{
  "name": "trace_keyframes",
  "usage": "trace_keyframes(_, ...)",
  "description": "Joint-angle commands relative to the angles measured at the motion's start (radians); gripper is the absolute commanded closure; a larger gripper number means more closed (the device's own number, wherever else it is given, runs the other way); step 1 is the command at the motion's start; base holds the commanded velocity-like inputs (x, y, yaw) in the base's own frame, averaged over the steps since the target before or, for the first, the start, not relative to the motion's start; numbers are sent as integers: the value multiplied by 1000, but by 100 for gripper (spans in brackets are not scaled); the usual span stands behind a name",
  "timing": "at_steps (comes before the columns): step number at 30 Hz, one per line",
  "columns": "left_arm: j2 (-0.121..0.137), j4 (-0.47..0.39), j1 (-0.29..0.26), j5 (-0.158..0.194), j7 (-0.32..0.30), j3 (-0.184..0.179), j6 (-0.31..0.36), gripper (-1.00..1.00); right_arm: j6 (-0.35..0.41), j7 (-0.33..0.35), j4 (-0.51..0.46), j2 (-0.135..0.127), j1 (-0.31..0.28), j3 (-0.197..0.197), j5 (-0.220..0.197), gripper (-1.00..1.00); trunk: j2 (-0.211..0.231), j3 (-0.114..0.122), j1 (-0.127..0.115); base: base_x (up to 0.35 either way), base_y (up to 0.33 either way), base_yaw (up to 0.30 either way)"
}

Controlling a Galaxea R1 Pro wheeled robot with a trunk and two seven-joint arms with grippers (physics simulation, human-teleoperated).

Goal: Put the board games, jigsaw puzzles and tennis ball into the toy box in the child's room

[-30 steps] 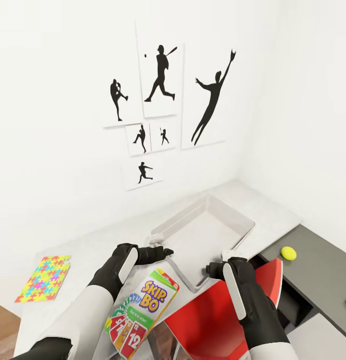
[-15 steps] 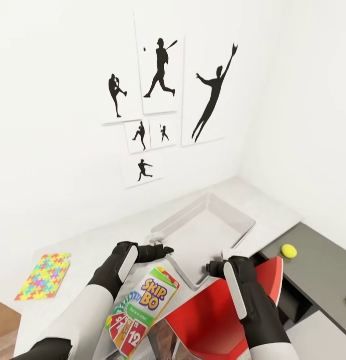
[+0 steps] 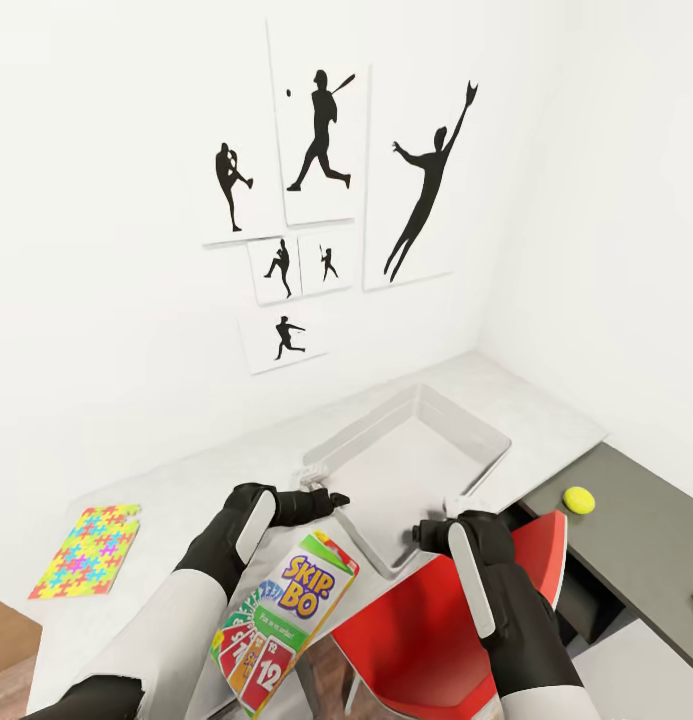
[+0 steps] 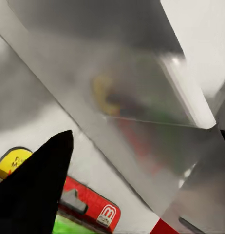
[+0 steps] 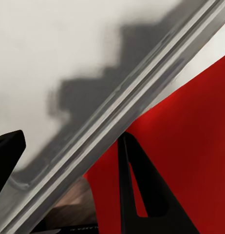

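Grippers, left (image 3: pixel 331 498) and right (image 3: pixel 424 532), flank toy box (image 3: pixel 326 452) near rim.

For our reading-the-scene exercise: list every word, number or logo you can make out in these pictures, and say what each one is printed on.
"SKIP-BO": on the front of the white and green card-game box lying at the near edge of the table, head view.
"12": on a red card pictured low on that box.
Small line under the title: too small to read.
Yellow label and red logo badge on the box, left wrist view: too blurred to read.
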Motion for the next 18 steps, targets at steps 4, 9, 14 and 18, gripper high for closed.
trace_keyframes(4, 0, 28, -1, -23, -1, -2, 1, -100, -52, -6, 31, 1, 0, 0, -55, 100, -1, -2, 1, 0, 0, 0)
trace_keyframes(9, 0, 28, -1, -23, -1, -2, 1, -100, -51, -6, 31, 1, 0, 12, -55, -100, -1, -2, 1, 0, 0, 0)
trace_keyframes(14, 0, 28, -1, -23, -1, -2, 1, -100, -51, -6, 31, 1, -1, 16, -55, -100, -1, -2, 1, 0, 0, 0)
trace_keyframes(18, 0, 28, -1, -23, -1, -2, 1, -100, -51, -6, 31, 1, -1, 17, -55, -100, -1, -2, 1, 0, 0, 0)
